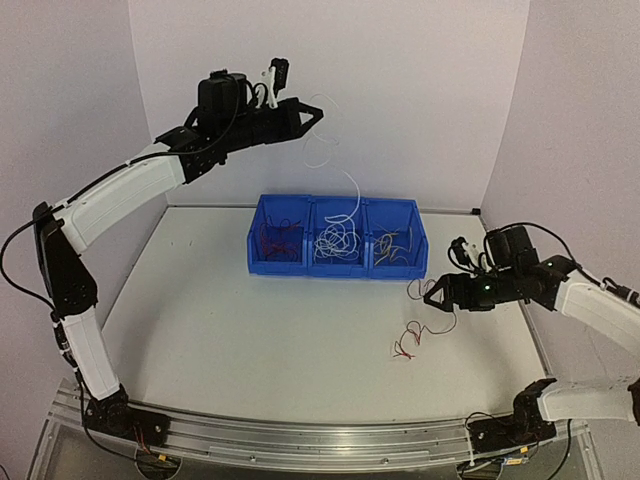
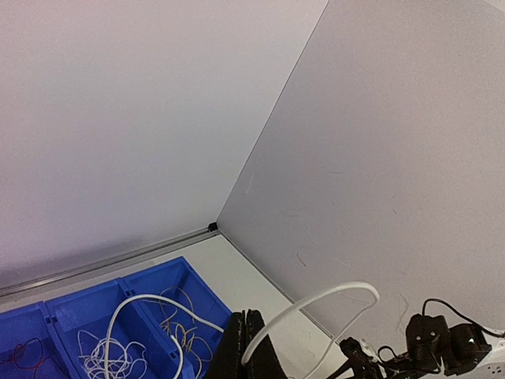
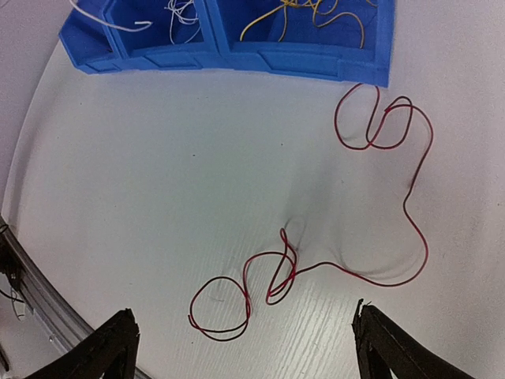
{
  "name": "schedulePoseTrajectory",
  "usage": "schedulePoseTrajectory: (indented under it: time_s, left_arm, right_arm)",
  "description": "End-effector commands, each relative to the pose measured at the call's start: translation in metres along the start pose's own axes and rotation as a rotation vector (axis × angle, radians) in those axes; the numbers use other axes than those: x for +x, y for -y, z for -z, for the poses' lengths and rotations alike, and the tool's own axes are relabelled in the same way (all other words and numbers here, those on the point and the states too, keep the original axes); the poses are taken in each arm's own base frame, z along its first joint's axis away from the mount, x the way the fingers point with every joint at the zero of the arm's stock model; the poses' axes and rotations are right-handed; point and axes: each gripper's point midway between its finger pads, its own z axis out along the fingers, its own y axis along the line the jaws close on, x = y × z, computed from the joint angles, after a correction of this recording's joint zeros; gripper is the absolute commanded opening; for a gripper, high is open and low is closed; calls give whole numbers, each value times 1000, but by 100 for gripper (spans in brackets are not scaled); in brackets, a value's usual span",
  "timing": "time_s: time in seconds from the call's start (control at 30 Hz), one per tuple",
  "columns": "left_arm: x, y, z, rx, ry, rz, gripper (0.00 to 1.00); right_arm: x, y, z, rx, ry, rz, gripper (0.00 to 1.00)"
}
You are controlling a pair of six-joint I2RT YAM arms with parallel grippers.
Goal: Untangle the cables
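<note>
High above the table, my left gripper (image 1: pixel 316 113) (image 2: pixel 248 341) is shut on a white cable (image 1: pixel 320 152) (image 2: pixel 314 303), which loops out and hangs down into the middle compartment of the blue bin (image 1: pixel 309 267). That compartment holds more white cables (image 1: pixel 335 243). Red ones (image 1: pixel 277 240) fill the left compartment and yellow-orange ones (image 1: pixel 394 248) (image 3: pixel 316 14) the right. A single red cable (image 1: pixel 407 345) (image 3: pixel 276 268) lies curled on the table in front of the bin's right end. My right gripper (image 1: pixel 432 292) (image 3: pixel 243 316) hovers just above it, open, with nothing between its fingers.
The blue bin (image 2: pixel 183 272) (image 3: pixel 300 63) stands mid-table toward the back wall. White walls close the back and both sides. An aluminium rail (image 1: pixel 300 440) runs along the near edge. My right arm (image 2: pixel 438 347) shows low in the left wrist view.
</note>
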Motion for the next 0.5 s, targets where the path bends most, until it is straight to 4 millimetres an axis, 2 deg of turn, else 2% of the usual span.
schedulePoseTrajectory:
  time_s: [0.0, 0.1, 0.27, 0.47]
  left_arm:
    - [-21, -4, -19, -7, 85, -51, 0]
    - [-15, -17, -36, -43, 81, -56, 0]
    - [2, -50, -65, -131, 63, -61, 0]
    - [23, -86, -83, -213, 48, -60, 0]
  right_arm:
    - [-1, 12, 12, 75, 63, -11, 92]
    - [1, 16, 16, 95, 85, -19, 93]
    - [3, 19, 22, 110, 107, -29, 94]
    - [7, 23, 26, 126, 115, -44, 95]
